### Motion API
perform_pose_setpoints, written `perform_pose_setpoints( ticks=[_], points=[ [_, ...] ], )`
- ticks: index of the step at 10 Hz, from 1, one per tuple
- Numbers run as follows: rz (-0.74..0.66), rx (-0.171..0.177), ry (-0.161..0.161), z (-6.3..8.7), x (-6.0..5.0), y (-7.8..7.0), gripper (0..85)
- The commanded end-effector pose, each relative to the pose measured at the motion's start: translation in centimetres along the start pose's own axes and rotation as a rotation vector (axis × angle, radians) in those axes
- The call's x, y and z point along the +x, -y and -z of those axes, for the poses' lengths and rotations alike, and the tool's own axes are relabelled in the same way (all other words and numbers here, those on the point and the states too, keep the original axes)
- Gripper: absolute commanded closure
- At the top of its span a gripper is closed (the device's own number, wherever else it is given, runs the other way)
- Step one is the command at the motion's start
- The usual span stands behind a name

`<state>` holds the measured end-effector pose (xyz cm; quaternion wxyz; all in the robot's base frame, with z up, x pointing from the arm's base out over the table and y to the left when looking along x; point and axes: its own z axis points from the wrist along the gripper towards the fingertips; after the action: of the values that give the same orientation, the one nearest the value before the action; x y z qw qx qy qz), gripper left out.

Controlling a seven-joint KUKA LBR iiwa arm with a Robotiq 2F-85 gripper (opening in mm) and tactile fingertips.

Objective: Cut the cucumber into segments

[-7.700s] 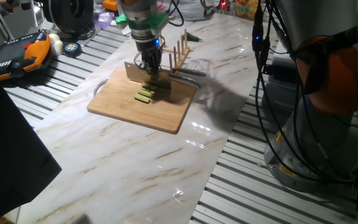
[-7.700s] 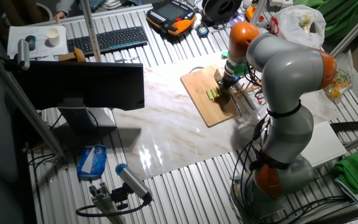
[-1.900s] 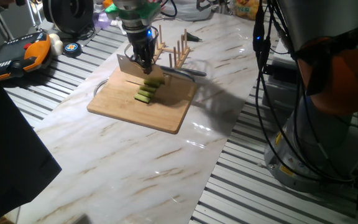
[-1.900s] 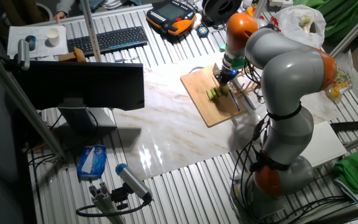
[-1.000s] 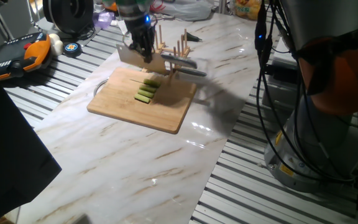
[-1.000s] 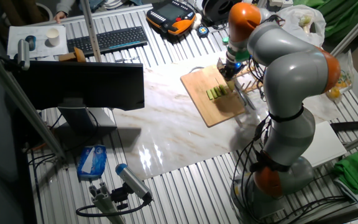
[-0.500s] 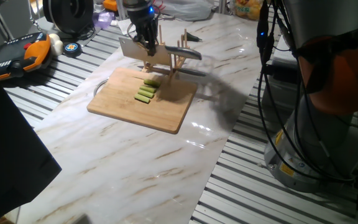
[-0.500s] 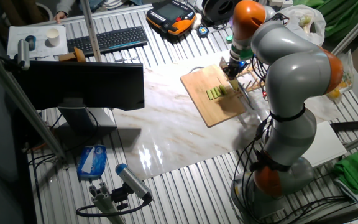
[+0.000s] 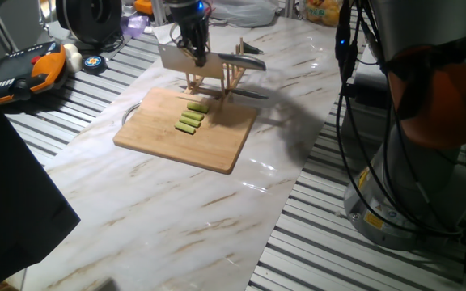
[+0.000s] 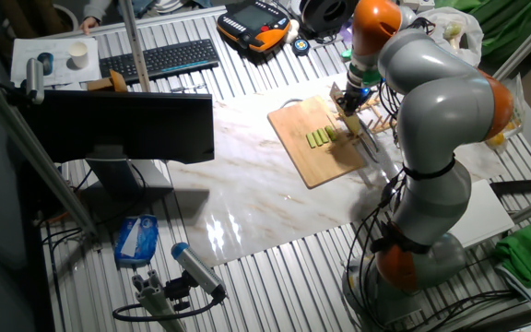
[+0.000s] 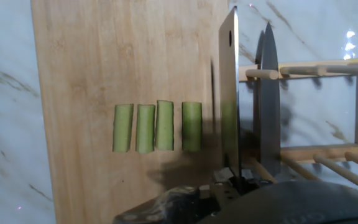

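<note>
The cucumber lies cut into several pale green segments (image 9: 190, 119) (image 10: 319, 137) (image 11: 157, 126), side by side in a row on the wooden board (image 9: 168, 139) (image 10: 328, 166) (image 11: 86, 56). My gripper (image 9: 194, 48) (image 10: 351, 94) (image 11: 229, 184) hangs above the board's far edge, shut on the blade of a broad knife (image 9: 176, 57) (image 11: 229, 93), near its top edge. In the hand view the blade shows edge-on, just right of the segments and lifted clear of them.
A wooden peg rack (image 9: 221, 71) (image 11: 316, 71) stands right behind the board, with a second knife (image 9: 246, 64) (image 11: 268, 99) lying in it close to my blade. A keyboard (image 10: 159, 57), a monitor (image 10: 123, 124) and an orange pendant (image 9: 35, 69) sit beyond the table's edges.
My gripper has lifted the knife off the segments and carried it up and back towards the rack. The segments have stayed in place on the board.
</note>
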<state>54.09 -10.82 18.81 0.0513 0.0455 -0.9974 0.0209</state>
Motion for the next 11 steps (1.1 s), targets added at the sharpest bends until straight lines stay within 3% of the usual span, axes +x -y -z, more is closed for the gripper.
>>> perform_pose_setpoints(
  ticks=[1, 7, 11],
  points=[
    [0.001, -0.001, -0.002, 0.0, 0.1, 0.3, 84.3],
    [0.024, 0.0, 0.003, 0.0, 0.5, 1.0, 84.3],
    [0.041, 0.008, 0.007, 0.6, 1.8, 3.7, 84.3]
  ],
)
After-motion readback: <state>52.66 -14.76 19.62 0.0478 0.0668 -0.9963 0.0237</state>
